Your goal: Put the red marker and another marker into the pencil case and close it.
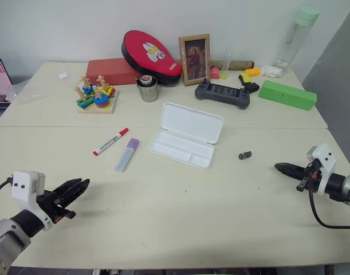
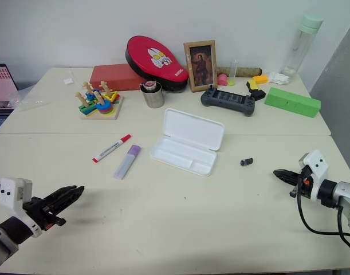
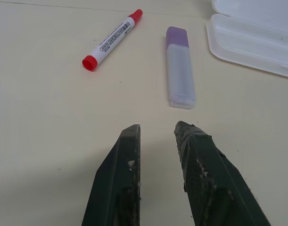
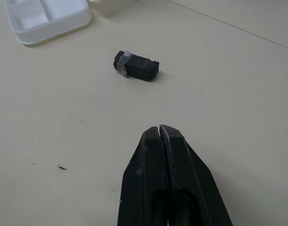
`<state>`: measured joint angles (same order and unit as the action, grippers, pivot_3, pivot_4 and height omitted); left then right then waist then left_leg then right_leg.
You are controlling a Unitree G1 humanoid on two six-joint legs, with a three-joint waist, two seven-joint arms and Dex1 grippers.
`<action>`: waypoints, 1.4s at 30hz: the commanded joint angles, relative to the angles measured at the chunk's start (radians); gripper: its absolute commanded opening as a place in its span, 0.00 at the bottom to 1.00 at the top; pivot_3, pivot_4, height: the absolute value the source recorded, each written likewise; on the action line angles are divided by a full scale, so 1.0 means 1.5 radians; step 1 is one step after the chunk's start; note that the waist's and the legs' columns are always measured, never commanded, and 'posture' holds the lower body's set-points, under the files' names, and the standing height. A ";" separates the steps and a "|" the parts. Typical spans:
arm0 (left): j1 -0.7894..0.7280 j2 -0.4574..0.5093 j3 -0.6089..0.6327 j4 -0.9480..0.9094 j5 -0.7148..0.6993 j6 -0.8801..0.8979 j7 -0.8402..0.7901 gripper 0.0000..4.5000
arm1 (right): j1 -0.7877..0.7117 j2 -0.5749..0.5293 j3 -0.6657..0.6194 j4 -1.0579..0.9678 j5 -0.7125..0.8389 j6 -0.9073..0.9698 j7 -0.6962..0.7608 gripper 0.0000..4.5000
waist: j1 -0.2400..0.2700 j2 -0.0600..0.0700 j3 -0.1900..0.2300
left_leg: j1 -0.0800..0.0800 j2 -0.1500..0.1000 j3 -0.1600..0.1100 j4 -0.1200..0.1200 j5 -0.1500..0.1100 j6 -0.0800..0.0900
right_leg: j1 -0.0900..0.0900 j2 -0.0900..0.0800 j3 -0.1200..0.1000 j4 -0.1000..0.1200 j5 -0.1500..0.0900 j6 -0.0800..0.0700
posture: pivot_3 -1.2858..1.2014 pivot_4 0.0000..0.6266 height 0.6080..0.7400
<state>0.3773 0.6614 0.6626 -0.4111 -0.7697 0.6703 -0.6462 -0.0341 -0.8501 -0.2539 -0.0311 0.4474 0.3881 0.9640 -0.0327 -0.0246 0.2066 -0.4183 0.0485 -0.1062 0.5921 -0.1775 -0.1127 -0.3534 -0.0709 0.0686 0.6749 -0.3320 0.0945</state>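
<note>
With both arms held low over the near part of the surface [image 1: 180, 217], I read the left gripper [image 3: 158, 134] as parted, a clear gap between its two black fingers and nothing in it. It hovers at the near left and points toward the two markers. The lilac-capped marker [image 3: 180, 66] lies flat just ahead of it; the red marker [image 3: 111, 39] lies flat a little farther off, near the lilac one but not touching it.

The right gripper [image 4: 160, 129] is clenched, fingers pressed together, grasping nothing. It sits at the near right, pointing inward. Ahead of it a small black block [image 4: 136, 65] with a scrap of pale tape rests on the surface, apart from the fingers.

The pencil case [image 1: 186, 136] lies open mid-surface, lid folded back, tray empty, to the right of the markers and between the two grippers.

Along the far edge: a green box [image 1: 287, 94], black game controller [image 1: 222, 93], framed picture [image 1: 194, 59], metal cup [image 1: 148, 89] and wooden stacking toy [image 1: 95, 95].
</note>
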 commanded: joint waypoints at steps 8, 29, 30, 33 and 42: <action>-0.004 0.010 0.005 -0.006 0.001 -0.003 -0.009 0.28 | -0.003 -0.003 -0.025 -0.025 0.010 -0.006 0.000 0.00 | 0.000 0.000 0.000 | 0.000 0.000 0.000 0.000 0.000 0.000 | 0.000 0.000 0.000 0.000 0.000 0.000 | 0.52 0.24 1.00; -0.014 0.012 0.000 -0.008 0.006 0.009 -0.006 0.28 | -0.016 0.000 -0.020 -0.040 0.014 0.002 -0.002 0.00 | 0.000 0.000 0.000 | 0.000 0.000 0.000 0.000 0.000 0.000 | 0.000 0.000 0.000 0.001 0.000 0.000 | 0.52 0.24 1.00; -0.014 0.012 -0.001 -0.008 0.007 0.009 -0.006 0.28 | -0.016 -0.001 -0.020 -0.042 0.015 0.002 -0.001 0.00 | 0.000 0.000 0.000 | 0.000 0.000 0.000 0.000 0.000 0.000 | 0.000 0.000 0.000 0.001 0.000 0.000 | 0.52 0.24 1.00; -0.013 0.012 0.000 -0.010 0.005 0.010 -0.007 0.28 | -0.015 -0.002 -0.021 -0.047 0.015 0.004 0.001 0.00 | 0.000 0.000 0.000 | 0.000 0.000 0.000 0.000 0.000 0.000 | 0.000 0.000 0.000 0.001 0.000 0.000 | 0.52 0.24 1.00; 0.003 0.082 0.065 -0.018 -0.056 0.049 -0.085 0.28 | -0.046 -0.016 0.002 -0.105 0.027 0.059 0.008 0.00 | 0.000 0.000 0.000 | 0.000 0.000 0.000 0.000 0.000 0.000 | 0.000 0.000 0.000 0.001 0.000 0.000 | 0.52 0.24 1.00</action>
<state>0.3825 0.7449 0.6923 -0.4113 -0.8151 0.7325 -0.7341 -0.0716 -0.8545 -0.2487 -0.1218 0.4556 0.4642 0.9619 -0.0331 -0.0245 0.2066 -0.4178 0.0486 -0.1065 0.5924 -0.1774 -0.1126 -0.3537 -0.0707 0.0685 0.6770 -0.3321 0.0944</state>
